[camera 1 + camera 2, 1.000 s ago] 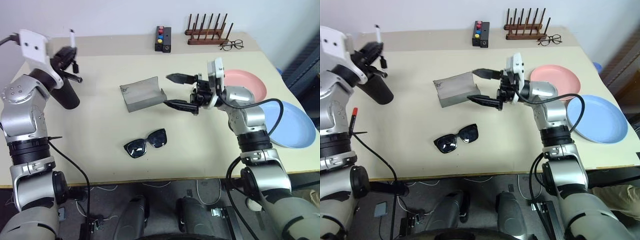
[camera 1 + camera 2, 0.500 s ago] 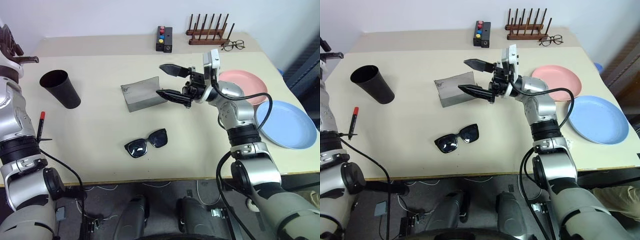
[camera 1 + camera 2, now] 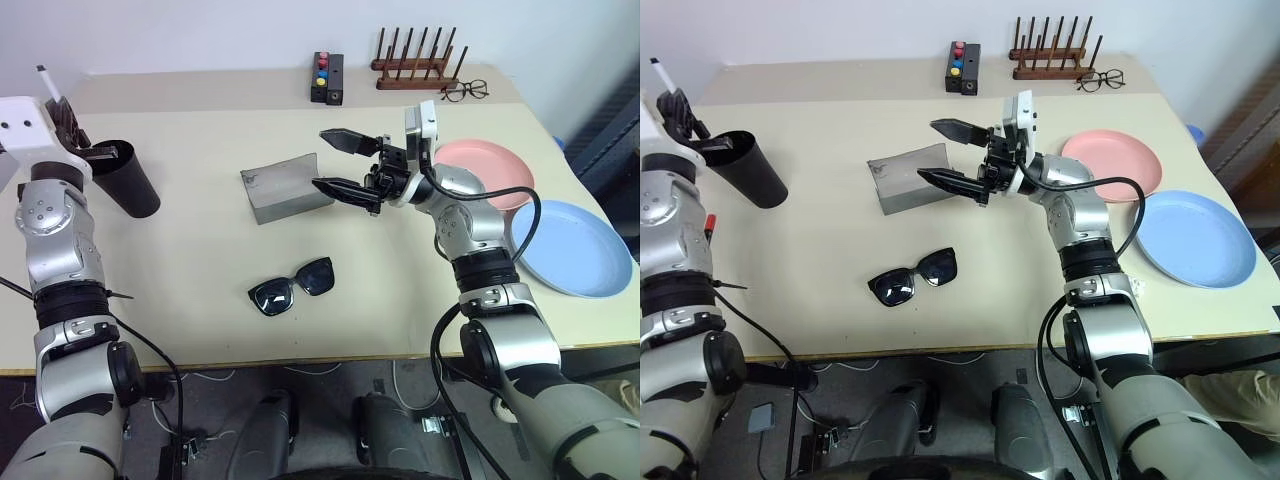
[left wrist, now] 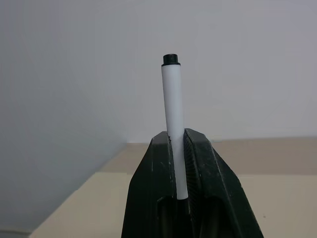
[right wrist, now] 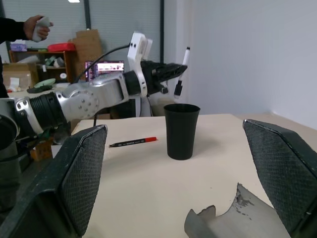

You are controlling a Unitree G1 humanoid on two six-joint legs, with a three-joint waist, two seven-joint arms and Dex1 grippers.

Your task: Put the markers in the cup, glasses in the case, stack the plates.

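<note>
Markers first: the white marker (image 4: 172, 124) with a black cap is clamped between the closed fingers of the left gripper (image 4: 178, 148), standing up out of them, cap end lowermost. That gripper hangs at the table's (image 3: 200, 270) ten o'clock corner, just above and beside the rim of the black cup (image 3: 130, 178), which stands upright there. The red-capped marker (image 5: 133, 142) lies flat on the table near the cup, toward the nine o'clock edge; the right wrist view shows it apart from the cup.

At the table's centre, slightly toward twelve o'clock, the grey case (image 3: 285, 187) lies open with its lid raised. The right gripper (image 3: 345, 165) hovers just at the case's three o'clock side, pointing toward nine o'clock, its fingers spread wide and holding nothing.

Black sunglasses (image 3: 291, 286) rest folded on the table at six o'clock from the case, well apart from both grippers.

On the three o'clock side, the pink plate (image 3: 495, 170) sits beside the right arm, and the blue plate (image 3: 585, 250) lies nearer the table's four o'clock edge. From here I cannot tell whether their rims touch.

Along the twelve o'clock edge stand a small black box (image 3: 327, 78) with coloured buttons, a wooden rack (image 3: 415, 62) and wire-framed eyeglasses (image 3: 463, 91).
</note>
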